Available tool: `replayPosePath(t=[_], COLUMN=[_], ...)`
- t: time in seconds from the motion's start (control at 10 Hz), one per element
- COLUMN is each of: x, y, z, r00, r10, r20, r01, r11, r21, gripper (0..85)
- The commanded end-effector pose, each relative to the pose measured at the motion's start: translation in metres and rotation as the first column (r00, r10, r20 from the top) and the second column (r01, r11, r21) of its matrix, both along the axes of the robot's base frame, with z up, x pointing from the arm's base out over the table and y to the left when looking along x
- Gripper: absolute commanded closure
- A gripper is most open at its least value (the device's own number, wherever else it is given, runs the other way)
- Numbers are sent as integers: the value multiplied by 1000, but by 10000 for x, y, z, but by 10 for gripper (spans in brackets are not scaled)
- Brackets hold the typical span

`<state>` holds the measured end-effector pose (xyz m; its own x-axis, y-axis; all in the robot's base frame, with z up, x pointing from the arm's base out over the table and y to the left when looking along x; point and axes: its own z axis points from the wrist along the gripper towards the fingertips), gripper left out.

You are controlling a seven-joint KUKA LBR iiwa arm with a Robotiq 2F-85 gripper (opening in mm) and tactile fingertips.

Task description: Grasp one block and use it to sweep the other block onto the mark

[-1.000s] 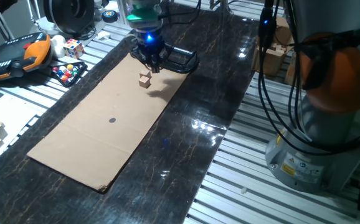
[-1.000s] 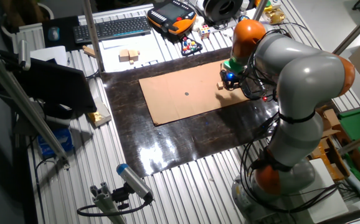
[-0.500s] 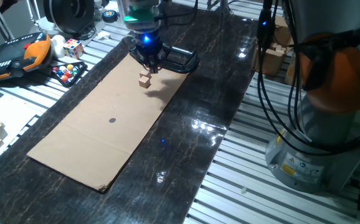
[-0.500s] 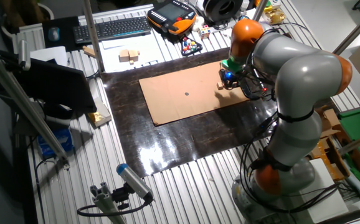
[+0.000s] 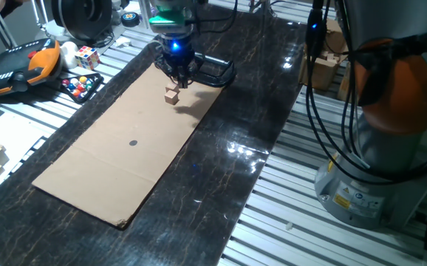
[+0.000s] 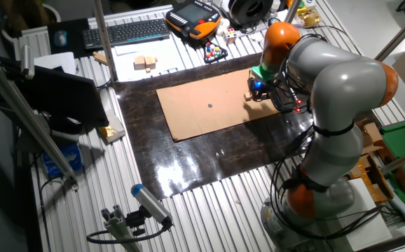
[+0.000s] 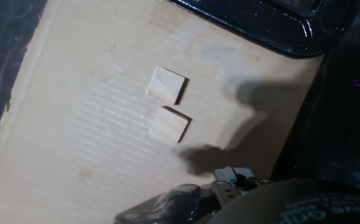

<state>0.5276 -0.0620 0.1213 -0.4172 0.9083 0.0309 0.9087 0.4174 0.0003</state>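
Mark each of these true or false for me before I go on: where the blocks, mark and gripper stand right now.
1. Two wooden blocks lie close together on the cardboard. True.
2. One block already covers the mark. False: the mark is bare, well away from the blocks.
3. The gripper holds a block off the table. False: both blocks lie on the cardboard in the hand view.
4. The gripper hangs near the cardboard's end that is far from the mark. True.
5. Coloured balls sit on the cardboard. False: they lie off it, beside the table mat.
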Motion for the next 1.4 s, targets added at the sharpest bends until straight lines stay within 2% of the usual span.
replayPosePath(t=[0.0,0.2,0.5,0.7,1.0,1.3], x=[0,-3,-1,11,95,215], y=[2,-2,-28,-83,-168,-273], z=[-1,1,-30,-53,-93,-160], r00=[1000,999,991,985,968,967], r10=[-27,-39,-135,-172,-251,-255], r20=[12,-25,2,16,12,13], r01=[27,39,135,172,251,254], r11=[1000,999,990,985,968,967], r21=[1,6,28,19,19,26], gripper=[810,840,843,843,843,843])
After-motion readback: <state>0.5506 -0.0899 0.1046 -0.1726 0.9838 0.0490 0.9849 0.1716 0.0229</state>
